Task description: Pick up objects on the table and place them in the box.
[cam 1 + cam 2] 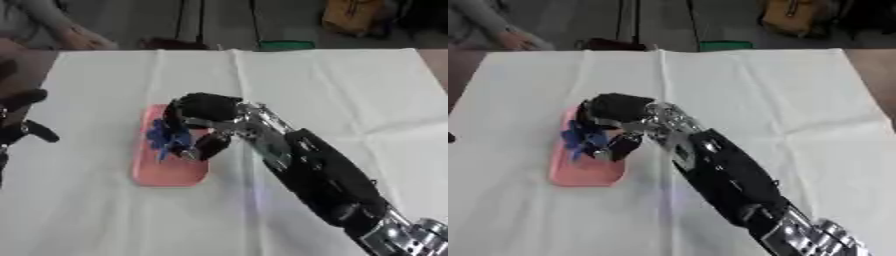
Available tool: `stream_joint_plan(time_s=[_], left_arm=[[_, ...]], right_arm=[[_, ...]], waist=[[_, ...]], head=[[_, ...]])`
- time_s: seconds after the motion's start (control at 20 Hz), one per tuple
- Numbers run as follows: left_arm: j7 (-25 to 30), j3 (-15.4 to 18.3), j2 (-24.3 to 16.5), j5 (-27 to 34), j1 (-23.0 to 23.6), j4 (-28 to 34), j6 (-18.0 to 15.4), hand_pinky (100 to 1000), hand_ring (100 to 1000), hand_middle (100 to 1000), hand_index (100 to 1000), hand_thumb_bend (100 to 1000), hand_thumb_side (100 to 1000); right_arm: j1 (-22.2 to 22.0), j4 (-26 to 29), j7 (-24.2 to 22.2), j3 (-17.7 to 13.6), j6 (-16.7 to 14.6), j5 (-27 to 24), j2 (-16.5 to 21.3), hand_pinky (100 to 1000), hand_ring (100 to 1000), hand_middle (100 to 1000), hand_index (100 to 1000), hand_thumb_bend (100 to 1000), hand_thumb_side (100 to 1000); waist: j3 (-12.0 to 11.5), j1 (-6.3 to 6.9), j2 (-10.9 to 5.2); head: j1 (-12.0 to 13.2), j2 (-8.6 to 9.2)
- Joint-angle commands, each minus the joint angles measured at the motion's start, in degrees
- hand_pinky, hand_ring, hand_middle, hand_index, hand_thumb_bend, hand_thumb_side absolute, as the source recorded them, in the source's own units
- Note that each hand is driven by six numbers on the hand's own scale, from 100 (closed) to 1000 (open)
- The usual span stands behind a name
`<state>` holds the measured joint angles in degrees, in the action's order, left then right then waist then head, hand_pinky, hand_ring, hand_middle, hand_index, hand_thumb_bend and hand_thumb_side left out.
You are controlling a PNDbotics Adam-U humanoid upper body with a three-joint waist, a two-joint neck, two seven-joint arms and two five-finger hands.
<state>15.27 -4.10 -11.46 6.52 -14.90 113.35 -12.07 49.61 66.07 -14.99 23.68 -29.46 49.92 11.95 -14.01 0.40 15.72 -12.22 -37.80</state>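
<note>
A shallow pink box (pixel 171 172) lies on the white cloth left of centre. Over its upper half hovers my right hand (pixel 203 112), reaching in from the lower right. Its fingers are curled round a small blue object (pixel 164 139), which hangs above the box; I cannot make out what the object is. My left hand (pixel 19 125) shows at the left edge of the left eye view, fingers spread and holding nothing, well apart from the box.
The white cloth (pixel 332 95) covers the table and has several creases. A person's hand (pixel 83 37) rests at the far left corner. Dark, green and yellow items lie on the floor beyond the far edge.
</note>
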Motion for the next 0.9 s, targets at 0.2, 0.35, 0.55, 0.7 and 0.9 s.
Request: stream_joint_plan(time_s=[0.2,0.35,0.55,0.7,0.9], left_arm=[[0.26,-0.11,0.0,0.23,-0.66,1.24,-0.11,531,844,963,978,132,734],[0.24,-0.09,0.01,0.2,-0.64,1.24,-0.16,531,844,963,978,132,735],[0.2,-0.1,0.02,0.16,-0.58,1.24,-0.17,530,844,963,978,131,735],[0.13,-0.06,-0.01,0.14,-0.51,1.24,-0.18,529,844,963,979,131,735],[0.07,-0.03,-0.02,0.13,-0.41,1.24,-0.17,529,844,963,979,132,735]], right_arm=[[1.01,-1.55,-0.13,0.09,-1.8,5.61,-0.28,658,646,548,724,100,168],[0.78,-2.89,-2.63,0.09,-3.04,7.84,-0.43,708,698,606,762,100,189],[0.76,-4.18,-6.05,-0.53,-3.43,8.63,-0.51,740,734,661,790,100,245],[0.87,-3.53,-6.19,-1.08,-3.26,7.75,-0.3,741,742,745,828,100,358],[1.03,-2.18,-3.07,-1.99,-0.98,6.94,0.11,726,741,787,858,100,414]], waist=[[-0.07,0.29,-0.9],[0.04,0.35,-0.88],[0.22,0.45,-0.95],[0.37,0.5,-1.06],[0.51,0.53,-1.15]], head=[[0.11,0.55],[0.13,0.55],[0.24,0.58],[0.35,0.63],[0.47,0.67]])
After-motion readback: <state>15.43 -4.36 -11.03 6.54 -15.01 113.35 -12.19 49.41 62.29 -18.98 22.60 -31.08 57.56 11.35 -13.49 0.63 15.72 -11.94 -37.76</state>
